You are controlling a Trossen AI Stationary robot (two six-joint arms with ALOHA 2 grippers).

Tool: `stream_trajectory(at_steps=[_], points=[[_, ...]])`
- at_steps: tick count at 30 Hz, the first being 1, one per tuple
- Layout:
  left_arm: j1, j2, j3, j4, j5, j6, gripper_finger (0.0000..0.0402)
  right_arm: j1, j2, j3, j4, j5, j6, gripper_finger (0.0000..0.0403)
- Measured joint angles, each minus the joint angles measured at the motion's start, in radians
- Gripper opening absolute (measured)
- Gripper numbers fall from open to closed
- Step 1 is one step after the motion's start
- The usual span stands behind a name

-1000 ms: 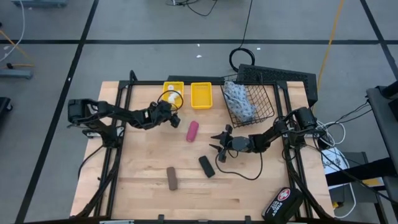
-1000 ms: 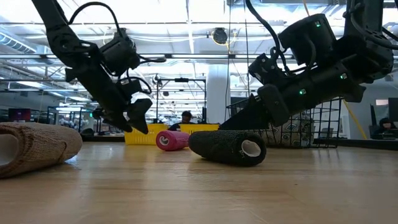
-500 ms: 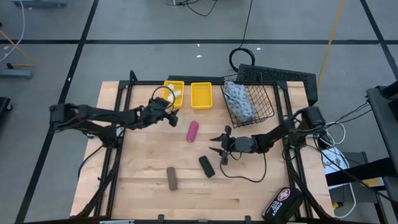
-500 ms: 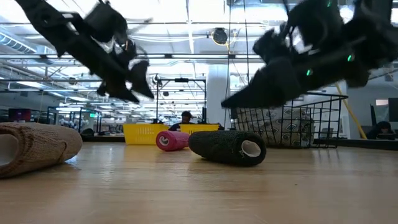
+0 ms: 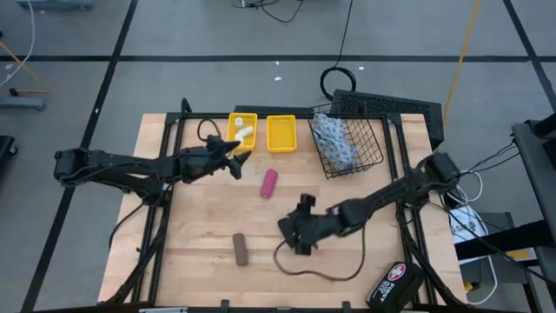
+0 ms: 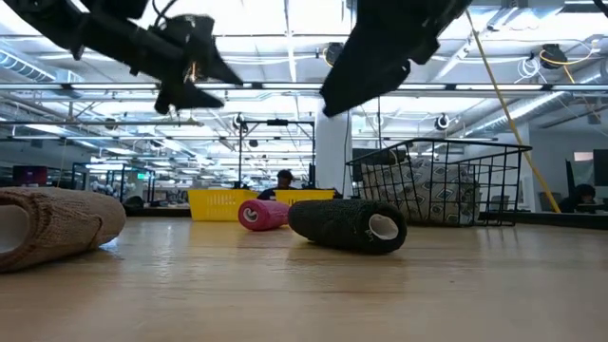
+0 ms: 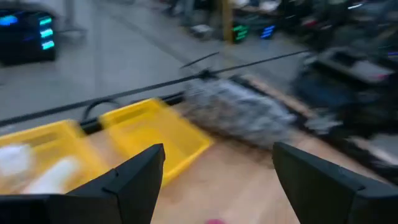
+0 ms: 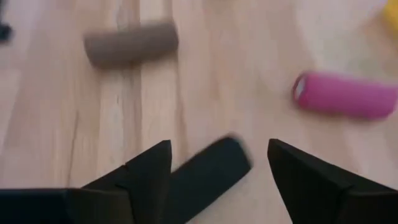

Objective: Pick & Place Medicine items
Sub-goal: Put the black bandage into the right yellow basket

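The right claw (image 5: 300,233) hangs open, empty, over the black roll (image 8: 208,173) at lower centre. The left claw (image 5: 233,156) is open, empty, by the yellow bins (image 5: 242,131). The wooden bench (image 5: 200,243) stands on grey floor.

The tabletop (image 5: 200,261) is pale wood in narrow glued strips, smooth with a soft sheen and visible grain. At its far edge, two bright yellow trays (image 5: 281,133) look like smooth, hard plastic, beside a black basket (image 5: 365,143) of thin metal wire holding a blue-white patterned pouch (image 5: 334,142) of soft, crumpled cloth. The brown roll (image 6: 52,226) shows a coarse, ribbed woven weave, matt and fuzzy. The black roll (image 6: 347,224) has the same rough, matt wrap texture around a pale core. The magenta roll (image 6: 262,214) looks similarly matt. Both grippers' dark fingers (image 8: 305,171) appear as smooth matt plastic.
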Motion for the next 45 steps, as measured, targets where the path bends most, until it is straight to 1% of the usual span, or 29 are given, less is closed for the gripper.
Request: stream_trajectory(at_steps=[2,4,10,14,17,20,25,28,33,36,38,40,42,43,45], points=[[-0.035,0.000,0.000,0.045,0.010,0.028,0.0308,0.024,0.062,0.066,-0.089,0.002,0.070,0.0262],[-0.067,0.000,0.000,0.076,0.011,0.053,0.0308,0.040,0.122,0.098,-0.105,0.004,0.134,0.0261],[-0.131,0.004,0.000,0.079,0.005,0.059,0.0308,0.029,0.254,0.107,-0.154,0.020,0.339,0.0246],[-0.153,0.011,0.000,0.077,0.004,0.033,0.0308,0.017,0.294,0.112,-0.157,0.044,0.368,0.0237],[-0.166,0.011,0.000,0.074,0.003,0.030,0.0308,0.011,0.295,0.111,-0.162,0.038,0.339,0.0227],[-0.176,0.011,0.000,0.072,0.003,0.030,0.0308,0.011,0.277,0.108,-0.165,0.035,0.296,0.0206],[-0.177,0.011,0.000,0.068,0.008,0.033,0.0308,0.004,0.252,0.106,-0.174,0.023,0.197,0.0153],[-0.176,0.011,0.000,0.033,0.012,0.023,0.0308,-0.008,0.227,0.104,-0.187,0.013,0.135,0.0118],[-0.176,0.011,0.000,-0.020,0.011,0.014,0.0308,-0.030,0.128,0.102,-0.208,0.035,0.038,0.0063],[-0.169,0.011,0.000,-0.026,0.009,0.012,0.0308,-0.039,0.051,0.104,-0.204,0.059,-0.019,0.0031],[-0.165,0.011,0.000,-0.026,0.012,0.017,0.0308,-0.047,0.013,0.104,-0.192,0.057,-0.071,0.0010],[-0.161,0.011,0.000,-0.025,0.012,0.033,0.0308,-0.055,-0.020,0.104,-0.186,0.057,-0.118,0.0003],[-0.155,0.011,0.000,-0.025,0.012,0.052,0.0308,-0.067,-0.041,0.104,-0.185,0.055,-0.150,0.0005],[-0.151,0.011,0.000,-0.025,0.011,0.057,0.0308,-0.075,-0.045,0.104,-0.185,0.038,-0.164,0.0005],[-0.146,0.011,0.000,-0.025,0.012,0.062,0.0308,-0.096,-0.043,0.085,-0.159,-0.033,-0.221,0.0001]])
